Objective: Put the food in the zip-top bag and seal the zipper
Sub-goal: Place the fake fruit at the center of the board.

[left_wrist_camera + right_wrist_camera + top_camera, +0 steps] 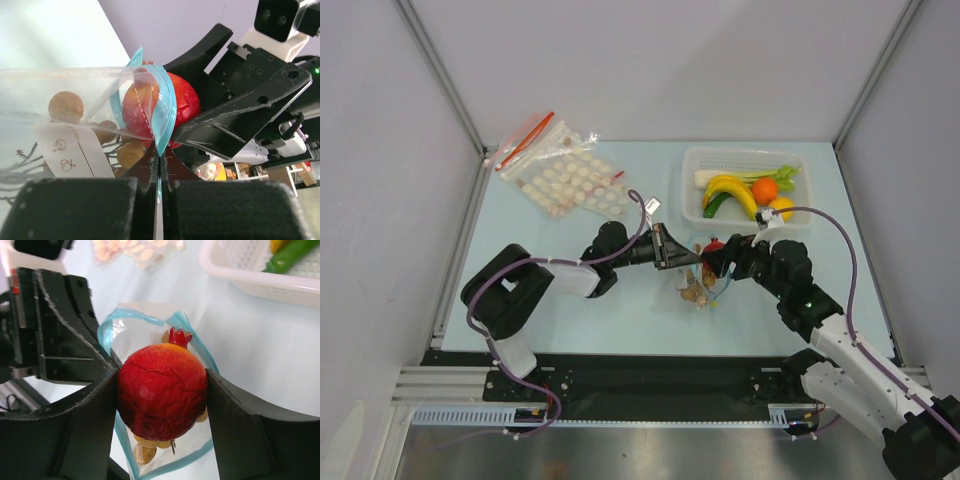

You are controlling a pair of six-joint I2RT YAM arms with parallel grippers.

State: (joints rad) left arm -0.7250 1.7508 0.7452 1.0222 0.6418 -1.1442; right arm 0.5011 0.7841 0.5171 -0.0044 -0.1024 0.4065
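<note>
The only writing I can make out is on a white label [75, 150] stuck to the zip-top bag [60, 90]. The letters "ate" run along its upper edge, with two small round pictograms below them; the rest is too small to read.

The left gripper [160, 172] has its fingers pressed together on the bag's rim, with the light blue zipper [166, 112] pinched between them, so the mouth is held up. The right gripper [162, 385] clamps the red fruit [160, 400] between both fingers at that mouth. The blue strip curls around the fruit, but I cannot tell whether the fruit has passed the rim. The tan-brown fruits [65, 106] lie inside the bag on their thin stems.

The left gripper's black body sits just beside the bag's mouth, close to the right gripper's finger.

Beyond the bag, on the right arm's side, a white basket [745, 157] holds bananas [732, 190], an orange [765, 190] and a lemon [782, 208]. Well apart from the bag, towards the far left corner of the table [620, 320], lie a bag with a red strip [525, 140] and a bag of white discs [570, 185].
</note>
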